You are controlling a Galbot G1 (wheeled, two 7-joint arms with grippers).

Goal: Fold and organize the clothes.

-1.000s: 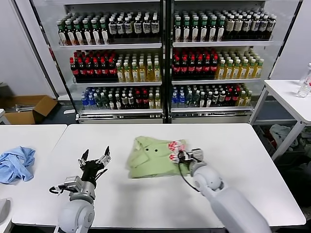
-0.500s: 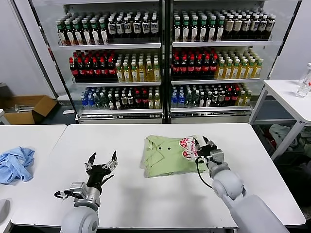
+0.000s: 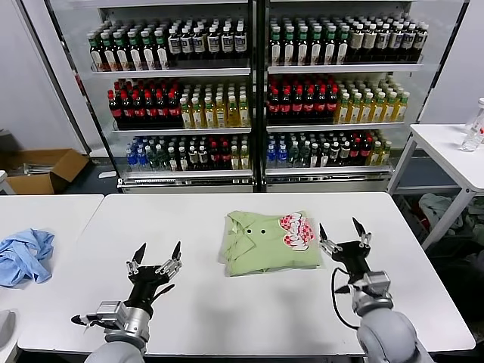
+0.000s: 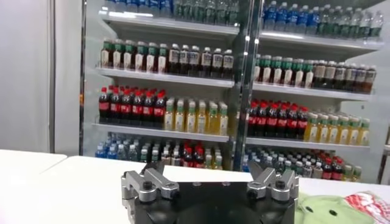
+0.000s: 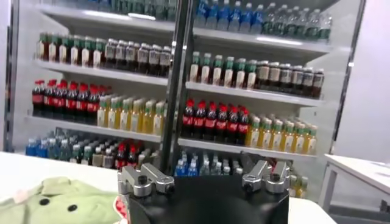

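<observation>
Blue cloth [image 3: 25,255]: crumpled at the left edge of the head view, on a separate white table, well apart from both grippers.
Left gripper [image 3: 155,257]: lower left of centre in the head view, over bare table top; fingers spread wide with dark tips pointing up and away, nothing between them.
Left arm: rises from the bottom edge of the head view, wrist tilted so the gripper points toward the far shelves; in the left wrist view only the finger bases [image 4: 149,185] show.
White table [image 3: 227,318]: fills the lower middle of the head view and carries the shirt.
Green shirt [image 3: 265,242]: folded into a rough rectangle, lying flat near the middle of the table; collar and two dark buttons toward its left part, pink-red print at its upper right corner.
Shirt versus jaws: well to the right of the left gripper; just left of the right gripper, outside its jaws, not held.
Right gripper [image 3: 345,233]: right of centre in the head view, beside the shirt's right edge; jaws wide apart, holding nothing, tips pointing up.
Right arm: comes up from the lower right of the head view, forearm near vertical.
Drinks cooler [image 3: 257,91]: fills the upper frame behind the table, rows of bottles on its shelves.
</observation>
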